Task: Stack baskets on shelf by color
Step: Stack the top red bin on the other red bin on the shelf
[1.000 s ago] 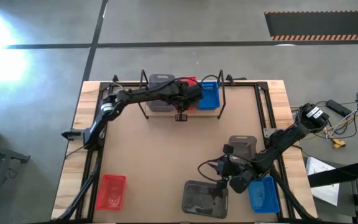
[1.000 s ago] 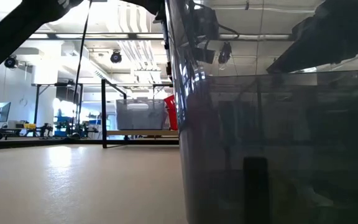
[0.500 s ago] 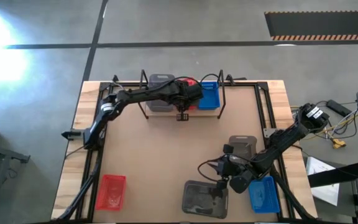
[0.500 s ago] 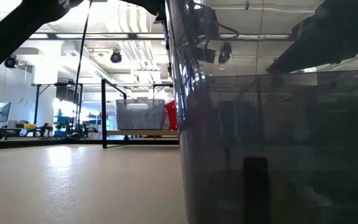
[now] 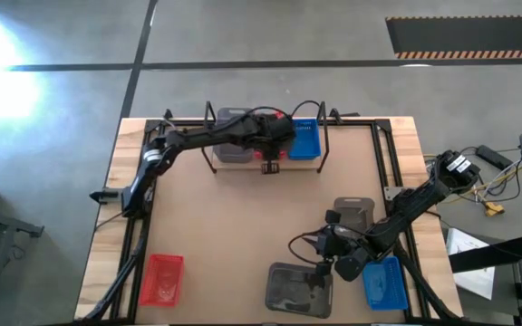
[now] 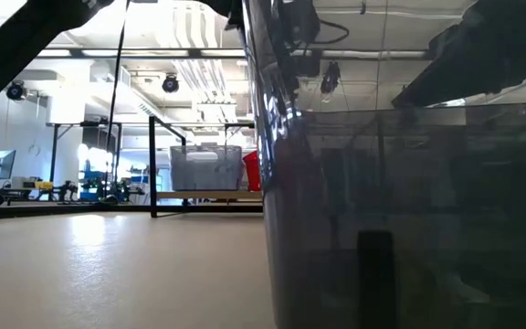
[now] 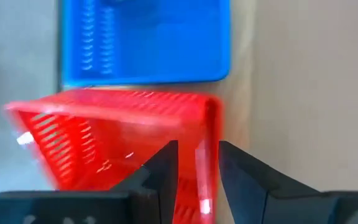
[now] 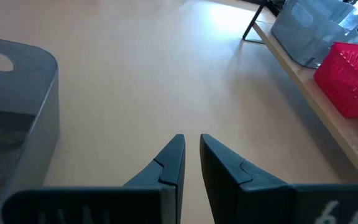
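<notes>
Seven baskets show from above: three grey, two red, two blue; whether any is a stack of several cannot be told

- On the shelf [image 5: 297, 163], three in a row: one grey basket [image 5: 236, 152], one red basket [image 7: 129, 118], one blue basket [image 5: 307, 140]
- Off the shelf, on the bench in front of it, four: one lone red basket [image 5: 163, 277] well apart, a near grey basket [image 5: 356, 210], a far grey basket [image 5: 286, 290], and one second blue basket [image 5: 383, 282]

One shelf – and two arms, the left arm [image 5: 198, 138] over the shelf, the right arm [image 5: 415, 204] well in front of it
</notes>
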